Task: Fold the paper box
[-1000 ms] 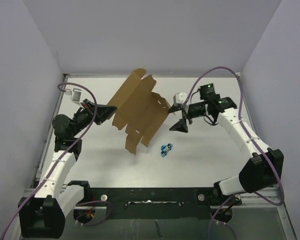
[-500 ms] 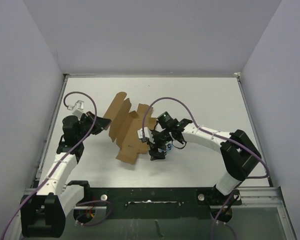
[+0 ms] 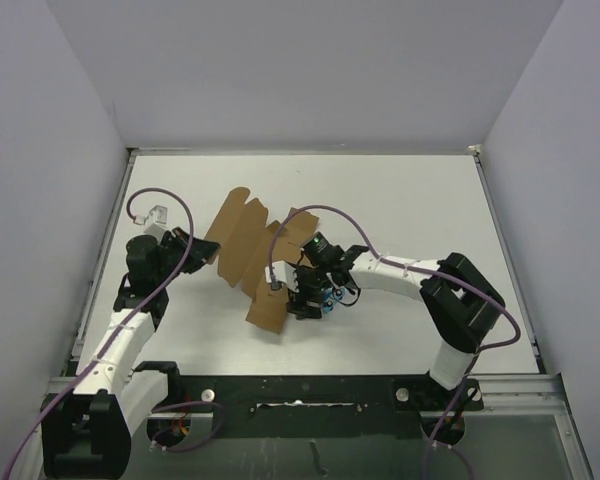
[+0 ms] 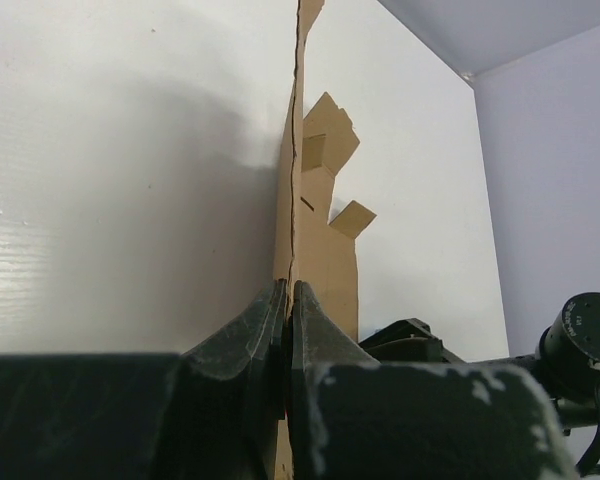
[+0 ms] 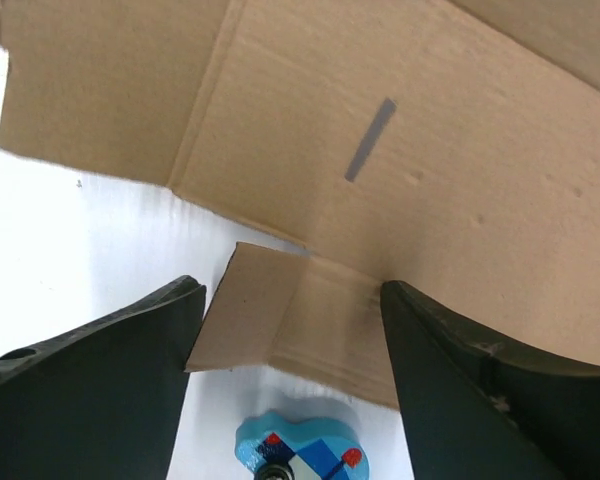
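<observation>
The paper box [image 3: 250,255] is a brown die-cut cardboard sheet, held tilted on edge left of the table's middle. My left gripper [image 3: 209,252] is shut on its left edge. In the left wrist view the jaws [image 4: 288,292] pinch the sheet [image 4: 320,250], which runs away from the camera. My right gripper [image 3: 302,297] is open at the sheet's near right corner. In the right wrist view its fingers [image 5: 292,300] stand on either side of a small bent flap [image 5: 270,320] of the sheet [image 5: 400,150], without touching it.
A tiny blue object [image 3: 331,295] lies on the white table just right of my right gripper; it also shows low in the right wrist view [image 5: 300,450]. Purple cables loop over both arms. Walls close the table on three sides.
My right arm has swung from the back right to the sheet's near right corner. The sheet has come down and nearer, and my left gripper has moved down with it.
</observation>
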Action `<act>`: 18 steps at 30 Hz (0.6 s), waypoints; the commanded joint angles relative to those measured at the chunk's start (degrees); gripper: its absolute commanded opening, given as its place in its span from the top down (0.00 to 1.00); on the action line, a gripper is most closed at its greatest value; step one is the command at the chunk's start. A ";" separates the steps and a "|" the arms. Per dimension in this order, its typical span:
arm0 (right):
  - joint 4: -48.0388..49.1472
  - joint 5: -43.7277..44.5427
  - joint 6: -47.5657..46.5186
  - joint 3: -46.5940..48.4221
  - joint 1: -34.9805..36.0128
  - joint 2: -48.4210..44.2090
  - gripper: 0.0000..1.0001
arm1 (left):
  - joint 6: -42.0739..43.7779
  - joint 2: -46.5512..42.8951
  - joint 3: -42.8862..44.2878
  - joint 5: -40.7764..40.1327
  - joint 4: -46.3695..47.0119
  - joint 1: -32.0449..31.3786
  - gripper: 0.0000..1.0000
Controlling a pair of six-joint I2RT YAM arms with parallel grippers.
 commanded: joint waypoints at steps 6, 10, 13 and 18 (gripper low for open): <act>0.81 -3.93 4.27 2.57 -3.25 -3.26 0.43 | 1.83 -1.22 -0.31 0.22 3.07 0.37 1.00; 0.07 -5.73 6.39 3.26 -3.83 -2.52 0.47 | 2.24 -1.43 -0.31 0.63 3.51 0.40 1.00; -0.82 -8.56 8.38 3.80 -5.37 -1.68 0.48 | 2.75 -1.92 -0.35 0.66 3.54 0.37 1.00; -2.40 -12.14 10.78 4.77 -7.52 -0.19 0.47 | 3.40 -2.64 -0.58 0.75 3.55 0.29 1.00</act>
